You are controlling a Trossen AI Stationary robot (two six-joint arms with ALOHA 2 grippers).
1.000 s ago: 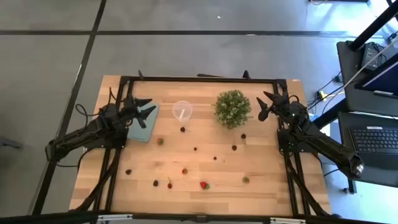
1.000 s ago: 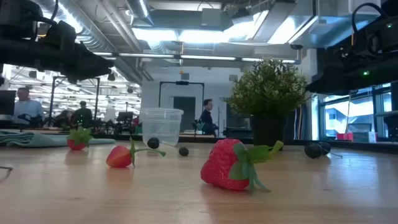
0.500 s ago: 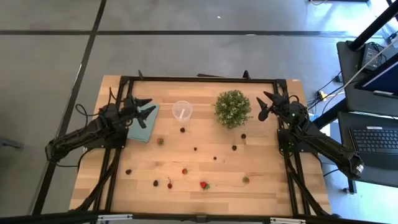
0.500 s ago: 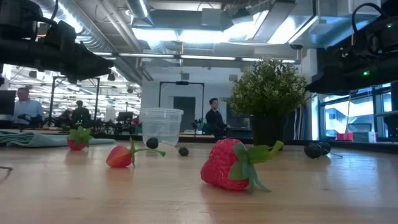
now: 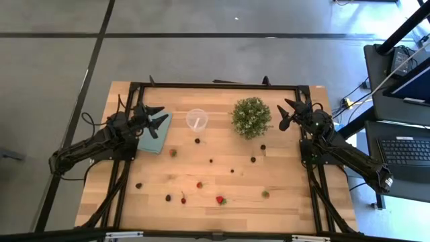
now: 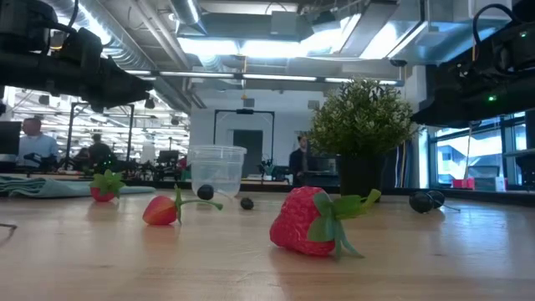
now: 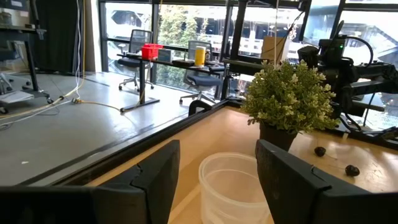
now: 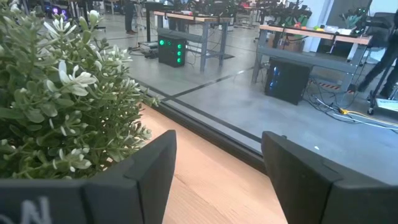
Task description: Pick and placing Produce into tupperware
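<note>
The left hand (image 5: pixel 157 114) is held with fingers apart and empty above the teal mat (image 5: pixel 156 136), just beside the tupperware (image 5: pixel 197 119). The right hand (image 5: pixel 287 114) is likewise parted, empty, beside the plant (image 5: pixel 251 117). The produce (image 5: pixel 220 199) is scattered across the counter (image 5: pixel 282 175).

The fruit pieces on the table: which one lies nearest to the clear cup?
The dark berry just below the clear cup in the high view. It lies almost at the cup's foot, while every other piece lies farther off across the table.
</note>
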